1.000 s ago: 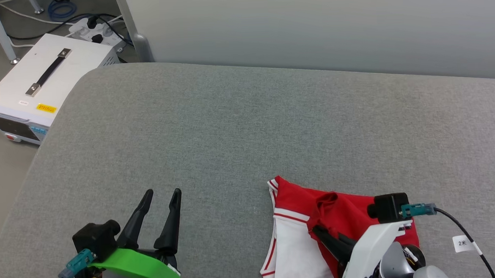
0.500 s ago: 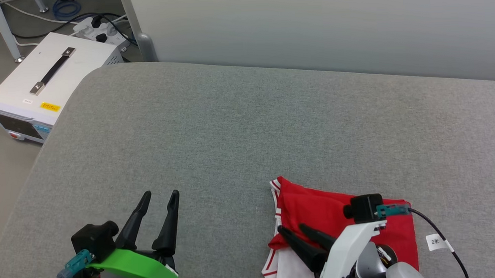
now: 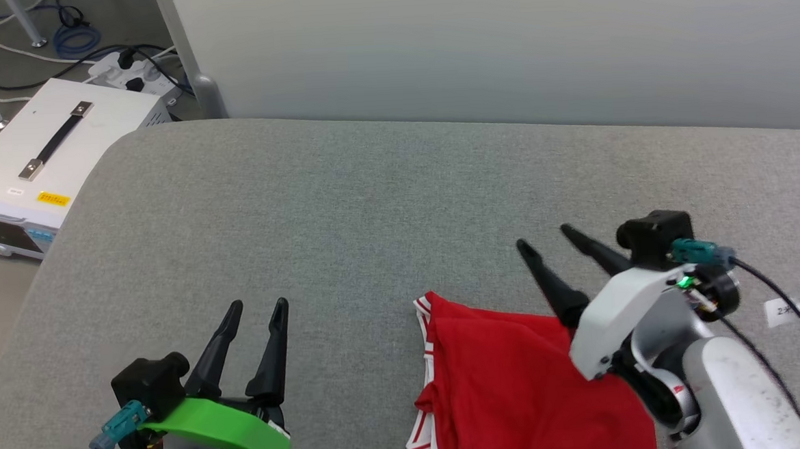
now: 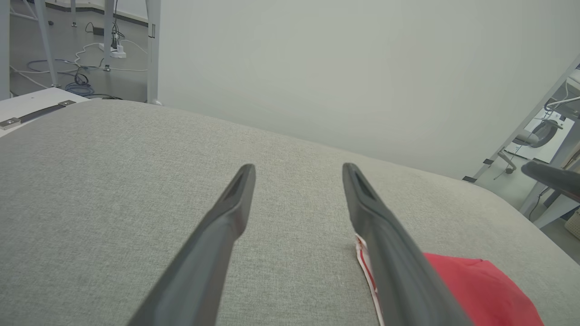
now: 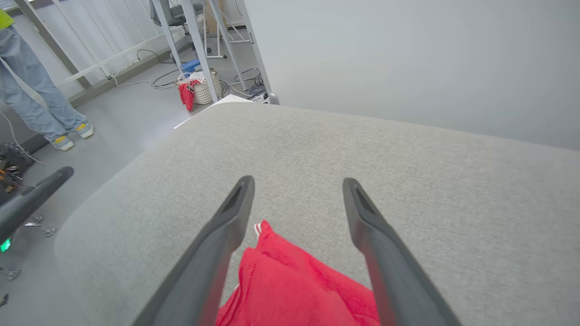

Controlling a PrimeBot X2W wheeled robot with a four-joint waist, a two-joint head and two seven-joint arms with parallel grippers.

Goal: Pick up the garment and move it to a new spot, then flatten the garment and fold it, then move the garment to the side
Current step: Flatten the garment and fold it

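The garment (image 3: 518,382) lies as a folded red bundle at the near edge of the grey fabric-covered worktop (image 3: 371,198), with white-and-red striped trim running down its left edge.

The right gripper (image 3: 546,237) hangs over the garment's far right corner. Its fingers are spread wide with nothing between them, and their tips point past the garment's far edge. In the right wrist view the red cloth (image 5: 290,290) shows below and between the two fingers of that gripper (image 5: 298,181).

The left gripper (image 3: 259,304) is to the left of the garment, apart from it, over bare grey fabric. Its fingers are also parted and empty. In the left wrist view the striped edge of the garment (image 4: 480,290) peeks out beside the right finger of that gripper (image 4: 298,168).

Far to the garment's left, off the worktop's far corner, a white box with a black handle (image 3: 40,154) stands on the floor. A pale wall panel (image 3: 500,41) rises behind the worktop. In the right wrist view a person's legs (image 5: 27,90) in jeans stand on the floor.
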